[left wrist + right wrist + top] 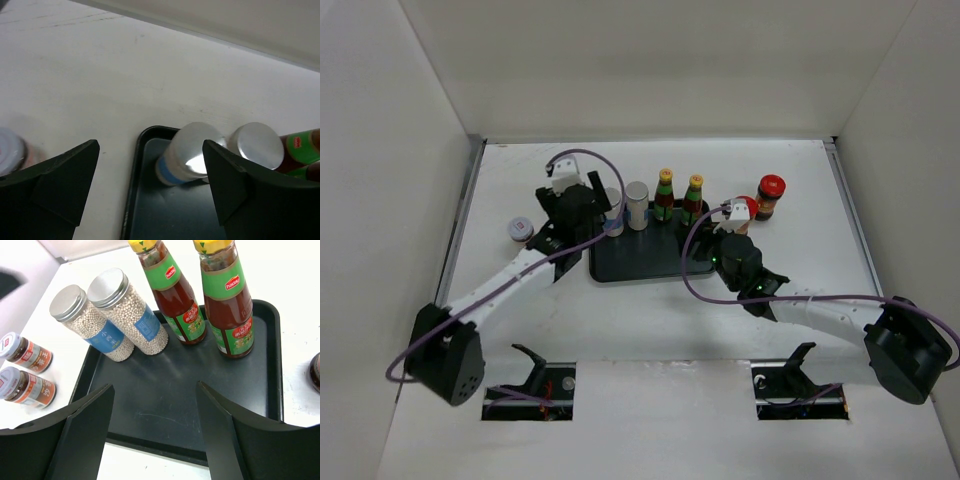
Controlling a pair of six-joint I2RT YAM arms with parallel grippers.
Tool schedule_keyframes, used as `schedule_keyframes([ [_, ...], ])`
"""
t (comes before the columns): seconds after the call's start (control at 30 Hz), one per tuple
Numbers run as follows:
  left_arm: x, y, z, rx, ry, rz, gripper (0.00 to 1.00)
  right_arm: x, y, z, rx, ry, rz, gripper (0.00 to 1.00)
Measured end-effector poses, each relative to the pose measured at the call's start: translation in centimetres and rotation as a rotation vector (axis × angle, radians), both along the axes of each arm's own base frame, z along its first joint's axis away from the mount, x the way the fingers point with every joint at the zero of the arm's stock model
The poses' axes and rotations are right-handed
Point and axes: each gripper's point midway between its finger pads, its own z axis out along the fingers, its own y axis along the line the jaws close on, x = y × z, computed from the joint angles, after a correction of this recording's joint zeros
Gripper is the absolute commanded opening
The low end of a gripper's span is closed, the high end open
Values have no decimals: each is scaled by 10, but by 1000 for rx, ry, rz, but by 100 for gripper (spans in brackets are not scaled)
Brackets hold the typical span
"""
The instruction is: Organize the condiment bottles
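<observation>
Overhead view faces down; both wrist views closely share the tray point(640, 260).

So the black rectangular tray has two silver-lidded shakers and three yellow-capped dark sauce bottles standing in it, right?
Not three: the right wrist view shows two yellow-capped dark sauce bottles standing in the black rectangular tray, beside the two silver-lidded shakers.

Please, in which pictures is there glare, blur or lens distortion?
Left wrist view: bright glare on the silver lid of the nearer shaker, and the small jar at the left edge is blurred. Right wrist view: sharp, labels readable, but the yellow-capped bottles look tilted, probably a wide-angle effect. Top external view: even light, no strong glare.
</observation>
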Motion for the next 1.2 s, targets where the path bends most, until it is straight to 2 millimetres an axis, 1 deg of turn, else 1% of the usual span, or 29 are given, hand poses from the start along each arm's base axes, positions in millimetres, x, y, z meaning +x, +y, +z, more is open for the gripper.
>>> schedule_keyframes([
  [0.07, -17, 23, 3, -18, 2, 48, 82, 0, 0, 0, 0, 0, 0, 54],
  [0.1, -27, 36, 2, -25, 12, 74, 81, 0, 0, 0, 0, 0, 1, 43],
  [0.13, -35, 46, 0, -32, 22, 99, 81, 0, 0, 0, 0, 0, 3, 35],
  [0.17, -44, 57, -3, -39, 34, 125, 81, 0, 1, 0, 0, 1, 5, 30],
  [0.2, -53, 68, -7, -45, 50, 150, 81, -1, 1, 0, 1, 1, 7, 28],
  [0.27, -69, 84, -20, -53, 88, 193, 81, -1, 2, 1, 4, 1, 11, 31],
  [0.3, -76, 91, -28, -53, 112, 214, 81, -1, 2, 1, 5, 1, 12, 36],
  [0.37, -88, 103, -44, -48, 158, 248, 82, -1, 3, 1, 10, 3, 14, 52],
  [0.4, -93, 108, -52, -44, 181, 263, 83, -1, 3, 1, 12, 3, 16, 58],
  [0.43, -97, 112, -60, -39, 203, 276, 83, -1, 4, 1, 10, 3, 17, 61],
  [0.53, -103, 114, -79, -28, 260, 284, 82, -1, 4, 1, 7, 2, 20, 62],
  [0.7, -100, 111, -101, -17, 322, 272, 80, -2, 4, 1, 7, 2, 21, 62],
  [0.77, -100, 112, -109, -17, 336, 273, 76, -2, 4, 1, 7, 2, 22, 62],
  [0.87, -95, 112, -114, -22, 337, 278, 69, -2, 5, 1, 7, 2, 23, 62],
  [0.93, -93, 111, -116, -28, 333, 276, 58, -3, 5, 1, 7, 2, 26, 62],
  [0.97, -92, 111, -116, -29, 331, 277, 55, -3, 6, 1, 8, 2, 27, 62],
  [1.0, -92, 111, -116, -29, 327, 276, 52, -3, 6, 1, 7, 2, 28, 62],
  [1.1, -90, 110, -116, -31, 324, 273, 52, -3, 6, 1, 7, 2, 28, 62],
  [1.2, -90, 108, -116, -28, 323, 267, 44, -3, 6, 1, 7, 2, 28, 62],
])
